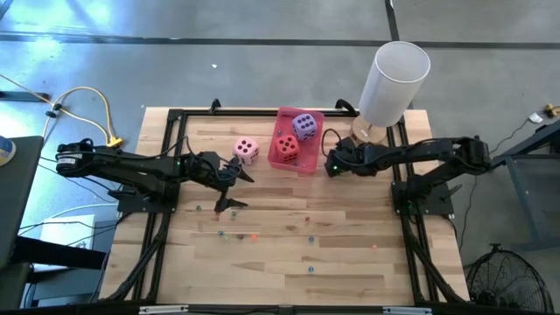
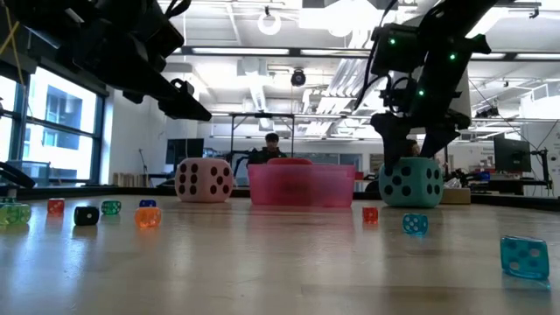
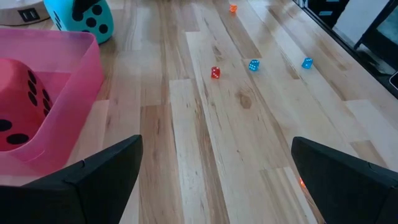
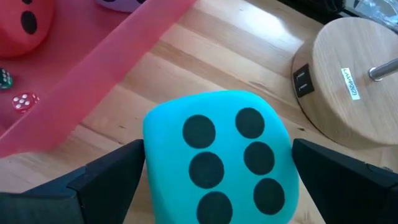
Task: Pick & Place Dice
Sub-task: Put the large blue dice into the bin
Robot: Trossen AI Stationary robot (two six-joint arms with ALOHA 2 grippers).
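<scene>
The right gripper (image 4: 217,180) has its fingers (image 4: 93,180) wide open, one on each side of the teal die (image 4: 221,162). They are not squeezing it yet; there are gaps on both sides. The teal die sits on the table (image 1: 289,262) just beside the pink tray (image 1: 308,162), w/ a round wooden lamp base (image 4: 348,81) near it on the other side. I think the gripper is set like this so it can close on the die & lift it over the tray wall.

The left gripper (image 1: 229,179) is open too & holds nothing. It hangs above the table close to the pink die (image 1: 246,150), which sits on the wood just beside the tray. It looks like it is waiting its turn.

The red die (image 1: 287,146) & the purple die (image 1: 304,127) are inside the tray already. So 2 are in, 2 are still out.

Hard to see: from above, the teal die is hidden under the right gripper. In the low view the tray wall hides the dice inside. In the right wrist view the purple die is cut off at the edge. Tiny colored dice (image 2: 149,216) lie around the table; their dots are too small to count.
</scene>
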